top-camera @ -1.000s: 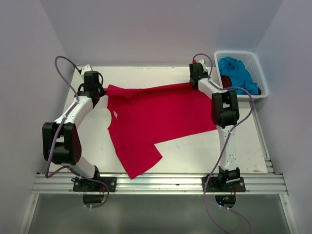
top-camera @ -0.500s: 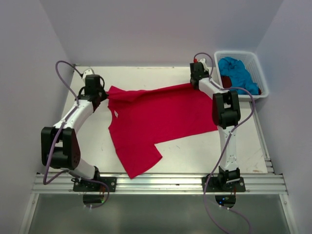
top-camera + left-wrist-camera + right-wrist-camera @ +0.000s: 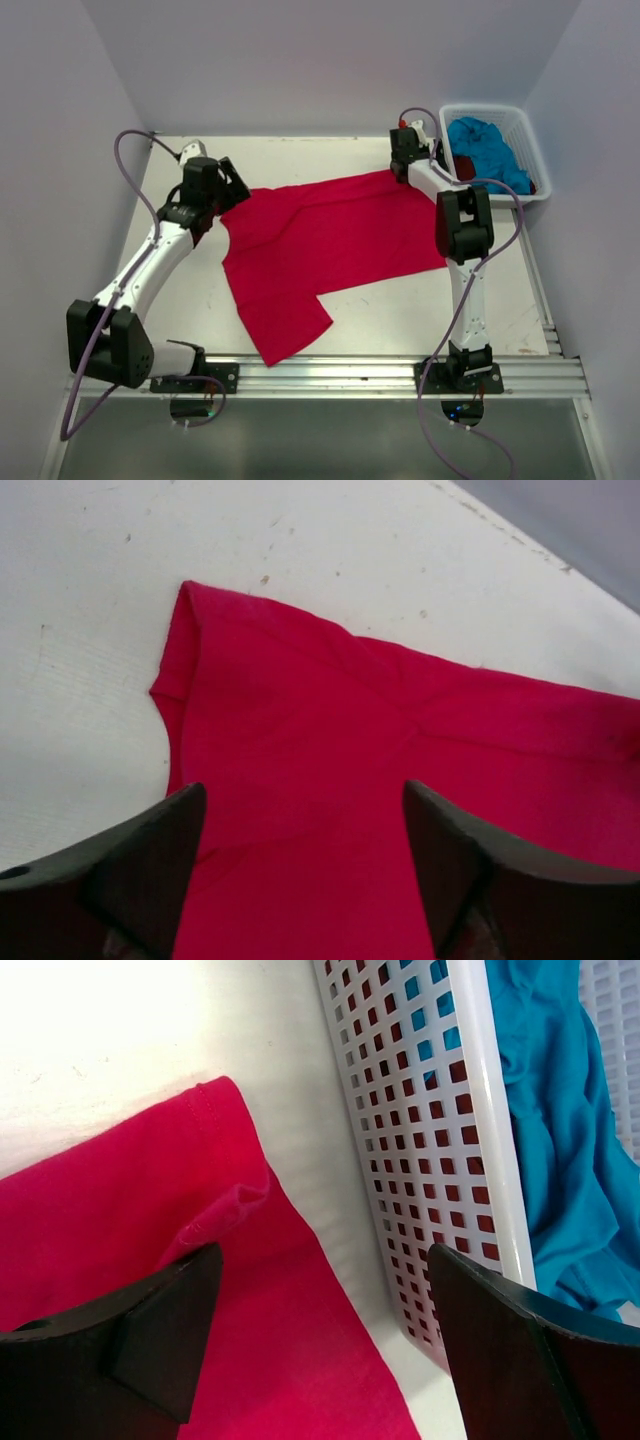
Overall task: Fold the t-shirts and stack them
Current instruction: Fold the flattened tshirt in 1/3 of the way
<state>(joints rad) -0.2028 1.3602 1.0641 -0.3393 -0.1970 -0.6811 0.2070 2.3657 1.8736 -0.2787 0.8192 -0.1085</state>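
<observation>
Overhead view of a white table [image 3: 400, 300]. A bright red-pink shirt [image 3: 320, 250] lies spread across the middle of it, with one part trailing toward seven o'clock.

A second ago both grippers were pinched shut on the shirt's far edge, holding it stretched between them. Now both have let go. The left gripper [image 3: 232, 185], at ten o'clock, has its fingers spread wide above the shirt's left sleeve, which lies loose on the body. The right gripper [image 3: 398, 172], at one o'clock, is also spread wide, over the shirt's far right corner. That corner lies just beside the white basket [image 3: 530, 150] at two o'clock.

A turquoise shirt [image 3: 490, 150] fills the basket, and a bit of a dark red shirt [image 3: 462, 165] shows beside it.

The laying-out step looks finished. The red-pink shirt seems flat enough to fold, and its far side has just been folded over onto the body. The other two shirts have not been started.
</observation>
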